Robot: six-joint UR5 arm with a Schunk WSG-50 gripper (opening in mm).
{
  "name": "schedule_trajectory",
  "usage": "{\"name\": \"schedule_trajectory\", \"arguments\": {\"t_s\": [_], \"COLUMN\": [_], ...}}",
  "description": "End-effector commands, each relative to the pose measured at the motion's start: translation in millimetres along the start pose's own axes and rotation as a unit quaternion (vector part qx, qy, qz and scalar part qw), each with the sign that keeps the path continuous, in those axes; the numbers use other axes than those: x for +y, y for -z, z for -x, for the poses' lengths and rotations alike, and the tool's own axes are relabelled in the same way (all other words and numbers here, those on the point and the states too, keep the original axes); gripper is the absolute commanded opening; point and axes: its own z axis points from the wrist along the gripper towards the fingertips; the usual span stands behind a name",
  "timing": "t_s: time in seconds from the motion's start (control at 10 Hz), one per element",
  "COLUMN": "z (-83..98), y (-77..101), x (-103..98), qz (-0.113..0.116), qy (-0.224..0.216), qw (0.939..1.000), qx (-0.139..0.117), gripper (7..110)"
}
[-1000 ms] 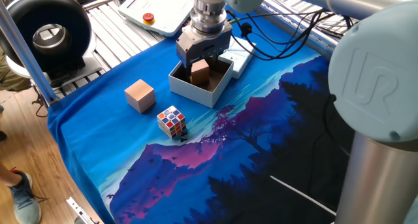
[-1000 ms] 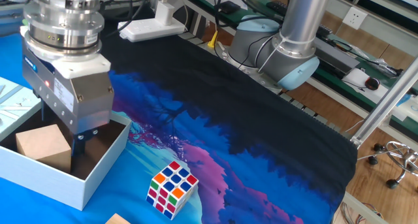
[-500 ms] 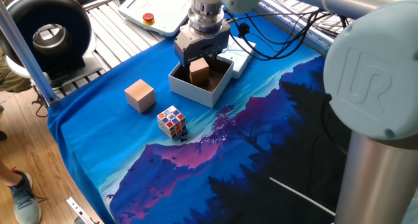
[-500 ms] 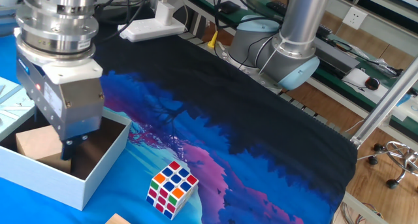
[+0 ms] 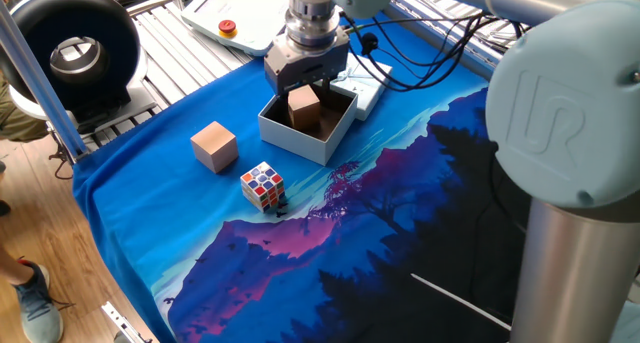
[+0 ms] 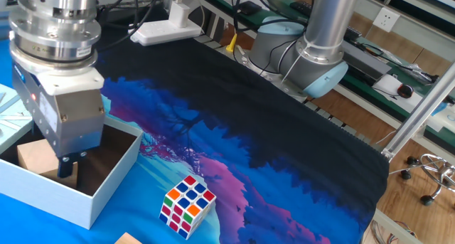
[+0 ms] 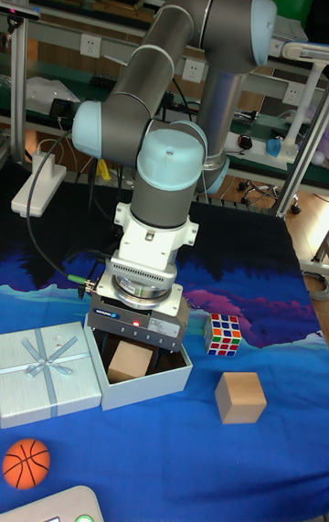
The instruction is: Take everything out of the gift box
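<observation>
The gift box (image 5: 292, 137) (image 6: 89, 201) (image 7: 148, 385) sits on the blue cloth, and the plain brownish-tan wooden cube (image 5: 304, 110) (image 6: 34, 158) (image 7: 130, 360) is inside it. My gripper (image 5: 305, 93) (image 7: 135, 346) hangs low over the box, open, with a dark finger (image 6: 67, 169) down beside the cube and the jaws standing either side of it. The cube rests on the box floor. The white-edged puzzle cube (image 5: 263, 185) (image 6: 187, 205) (image 7: 223, 335) lies on the cloth outside the box.
A paler pinkish-tan cube (image 5: 214, 146) (image 7: 241, 397) stands on the cloth near the puzzle cube. The pale-blue lid with a bow (image 7: 46, 371) lies right beside the box. A small basketball (image 7: 26, 463) sits by the front edge. A power strip (image 6: 167, 27) lies at the back.
The gripper has shifted a little sideways across the box, coming over the wooden cube. The cube and the box have not moved.
</observation>
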Motion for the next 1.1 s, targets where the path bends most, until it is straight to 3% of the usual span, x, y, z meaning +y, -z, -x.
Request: {"name": "schedule_trajectory", "arguments": {"t_s": [0.0,0.2,0.5,0.6,0.9,1.0], "z": [5.8,6.3,8.7,6.9,4.7,4.2], "y": [-0.9,-3.5,-5.2,-4.6,-0.9,0.8], "x": [-0.9,5.0,3.9,4.0,-1.6,2.4], "qz": [-0.004,0.008,-0.001,-0.003,-0.025,-0.018], "qy": [-0.011,-0.020,-0.029,-0.033,-0.047,-0.047], "qw": [0.9999,0.9998,0.9996,0.9994,0.9985,0.9987], "qx": [-0.001,0.002,0.001,0.006,0.012,0.012], "gripper": [66,66,66,44,44,7]}}
